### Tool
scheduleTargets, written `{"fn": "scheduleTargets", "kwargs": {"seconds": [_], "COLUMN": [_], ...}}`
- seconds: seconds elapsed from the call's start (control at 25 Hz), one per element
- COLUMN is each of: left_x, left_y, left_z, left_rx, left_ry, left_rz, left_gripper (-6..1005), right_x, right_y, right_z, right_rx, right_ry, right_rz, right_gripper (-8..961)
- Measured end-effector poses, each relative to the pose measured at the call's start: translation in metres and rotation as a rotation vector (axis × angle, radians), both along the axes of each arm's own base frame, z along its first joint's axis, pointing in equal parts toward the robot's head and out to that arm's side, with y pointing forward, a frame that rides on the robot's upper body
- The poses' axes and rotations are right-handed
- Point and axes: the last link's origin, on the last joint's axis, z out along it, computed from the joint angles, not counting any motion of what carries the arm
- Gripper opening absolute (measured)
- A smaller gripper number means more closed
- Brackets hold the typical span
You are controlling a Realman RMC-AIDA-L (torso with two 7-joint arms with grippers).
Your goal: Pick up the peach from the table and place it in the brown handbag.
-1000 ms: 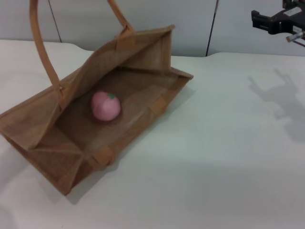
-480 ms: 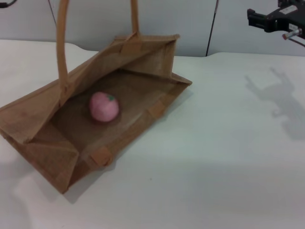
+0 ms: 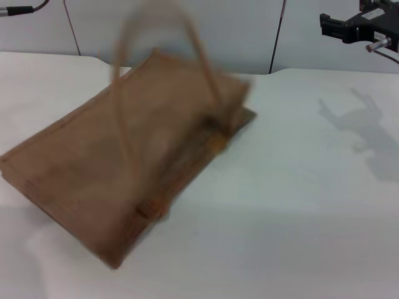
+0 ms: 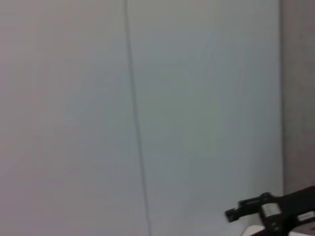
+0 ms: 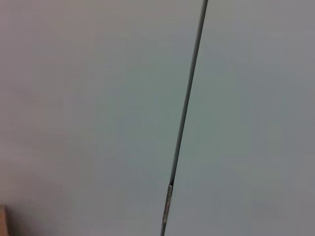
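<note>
The brown handbag (image 3: 124, 156) lies flat on the white table (image 3: 293, 212), left of the middle. Its upper side is folded down over the opening and its handles (image 3: 206, 68) are blurred in motion above it. The peach is hidden, and nothing pink shows in any view. My right gripper (image 3: 330, 26) hangs high at the far right, well away from the bag, and it also shows in the left wrist view (image 4: 275, 211). My left gripper is out of view; only a dark cable (image 3: 19, 10) shows at the top left.
The pale wall panels (image 3: 249, 31) stand behind the table's far edge. The right arm's shadow (image 3: 368, 131) falls on the table's right side. Both wrist views face the wall.
The bag's raised side and handles have dropped, closing the opening and covering the peach that lay inside. The right gripper has drifted slightly left.
</note>
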Motion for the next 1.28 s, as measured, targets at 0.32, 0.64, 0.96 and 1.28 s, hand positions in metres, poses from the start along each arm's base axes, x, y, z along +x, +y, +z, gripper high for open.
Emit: {"fn": "scheduleTargets", "kwargs": {"seconds": [0.32, 0.64, 0.96, 1.28], "left_x": [0.003, -0.051, -0.131, -0.178], "left_y": [0.0, 0.004, -0.014, -0.035], "left_z": [-0.013, 0.006, -0.009, -0.043], "left_rx": [-0.038, 0.158, 0.367, 0.51], "left_ry": [0.02, -0.059, -0.268, -0.366], "left_rz": [-0.024, 0.148, 0.268, 0.361], "left_gripper": [792, 788, 788, 789], "right_x": [-0.001, 0.007, 0.013, 0.031], "right_y": [0.001, -0.002, -0.014, -0.026], "right_z": [0.002, -0.001, -0.011, -0.02], "right_rx": [0.004, 0.029, 0.14, 0.291], "right_ry": [0.004, -0.034, -0.054, -0.113], "right_rz": [-0.001, 0.003, 0.026, -0.009], "right_gripper": [877, 877, 877, 877]}}
